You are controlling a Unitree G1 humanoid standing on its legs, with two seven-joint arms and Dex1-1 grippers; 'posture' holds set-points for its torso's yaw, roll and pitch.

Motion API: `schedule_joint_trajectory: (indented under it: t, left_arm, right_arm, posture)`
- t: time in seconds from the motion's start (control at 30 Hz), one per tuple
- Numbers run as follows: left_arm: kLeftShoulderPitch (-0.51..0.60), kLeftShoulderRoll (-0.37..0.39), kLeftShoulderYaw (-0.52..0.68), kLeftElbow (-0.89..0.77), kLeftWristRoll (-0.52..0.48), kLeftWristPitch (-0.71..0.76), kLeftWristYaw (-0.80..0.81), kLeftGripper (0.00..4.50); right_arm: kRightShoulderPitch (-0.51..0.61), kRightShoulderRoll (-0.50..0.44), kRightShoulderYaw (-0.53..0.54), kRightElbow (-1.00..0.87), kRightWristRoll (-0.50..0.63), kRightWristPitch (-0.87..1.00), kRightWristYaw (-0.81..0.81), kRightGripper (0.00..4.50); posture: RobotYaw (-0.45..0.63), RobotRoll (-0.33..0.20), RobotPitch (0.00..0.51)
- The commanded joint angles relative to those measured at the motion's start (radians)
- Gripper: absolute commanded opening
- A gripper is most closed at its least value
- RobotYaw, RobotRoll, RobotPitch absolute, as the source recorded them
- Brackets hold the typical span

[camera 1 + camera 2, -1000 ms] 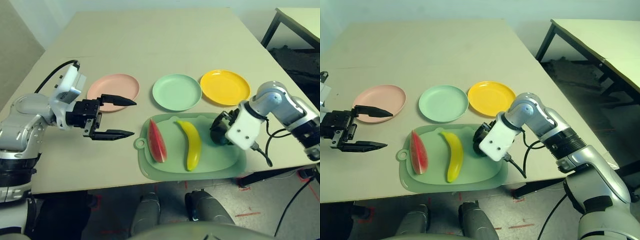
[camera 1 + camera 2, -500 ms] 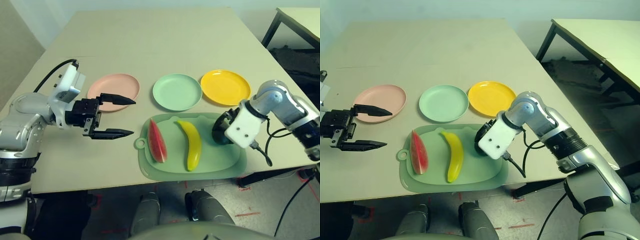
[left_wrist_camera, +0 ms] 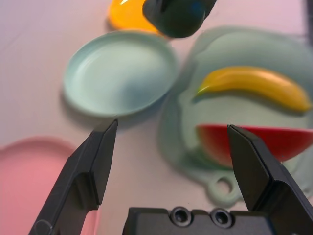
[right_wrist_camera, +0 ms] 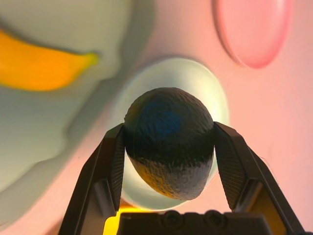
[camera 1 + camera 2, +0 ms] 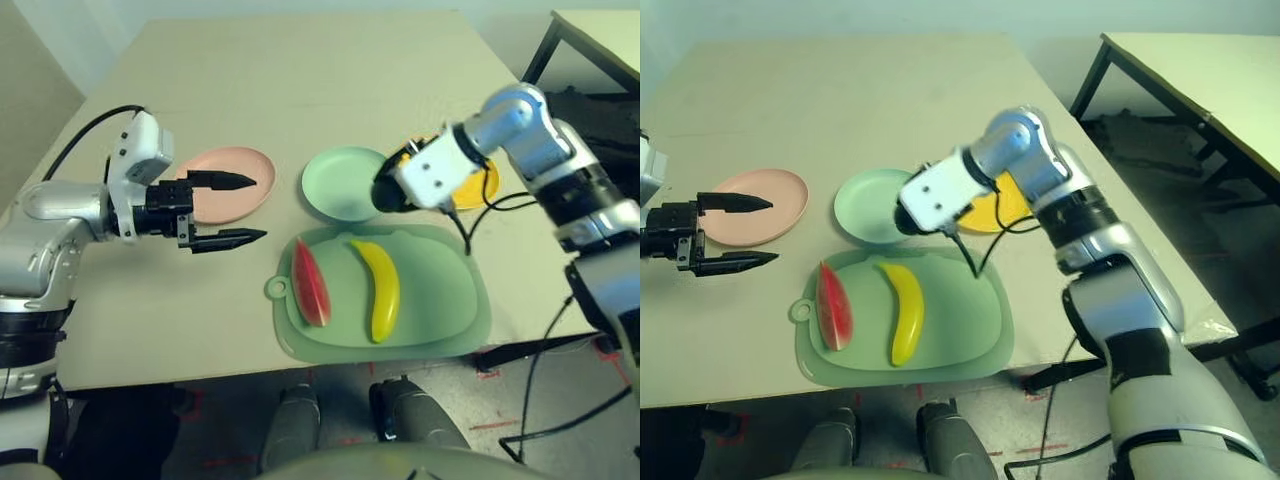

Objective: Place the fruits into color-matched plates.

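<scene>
Left eye view: we see the tan table (image 5: 330, 70) with wide bare room at twelve o'clock, beyond the plates, and another bare stretch at nine o'clock under our left arm. Its near edge runs just below the green cutting mat (image 5: 440, 310), and its right edge passes well clear of the mat's three o'clock corner, so there is room there.

Our right gripper (image 4: 168, 142) is clamped on the dark green avocado (image 4: 168, 139), one finger on each side of it, and hangs in the air above the three o'clock rim of the mint green plate (image 5: 343, 183). Our right forearm crosses over the yellow plate (image 5: 485, 180) and covers most of it.

Our left gripper (image 5: 228, 208) hangs with its fingers spread wide and holding nothing, just off the near rim of the pink plate (image 5: 225, 185). From its wrist camera, the green plate and the mat lie ahead between the two black fingers (image 3: 90, 166).

On the mat, the red watermelon wedge (image 5: 309, 281) lies at its nine o'clock side and the yellow banana (image 5: 378, 288) at its middle, apart from each other. Both lie at six o'clock from the green plate. The mat's three o'clock half is bare
</scene>
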Motion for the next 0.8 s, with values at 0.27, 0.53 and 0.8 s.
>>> schedule_joint_trajectory:
  t: [0.27, 0.53, 0.8]
  left_arm:
    - [0.014, 0.034, 0.008, -0.093, 0.013, 0.090, 0.054, 4.50]
    - [0.043, 0.047, 0.028, -0.115, 0.001, 0.092, 0.047, 4.50]
    - [0.042, 0.038, 0.020, -0.103, -0.005, 0.076, 0.032, 4.50]
  right_arm:
    - [-0.049, 0.150, 0.084, 0.301, -0.241, -0.027, -0.249, 2.90]
    - [-0.028, 0.163, 0.116, 0.374, -0.331, -0.080, -0.304, 3.25]
    - [-0.059, 0.097, 0.085, 0.347, -0.315, -0.149, -0.288, 4.47]
  posture:
    - [0.06, 0.000, 0.111]
    - [0.07, 0.000, 0.102]
    - [0.05, 0.000, 0.091]
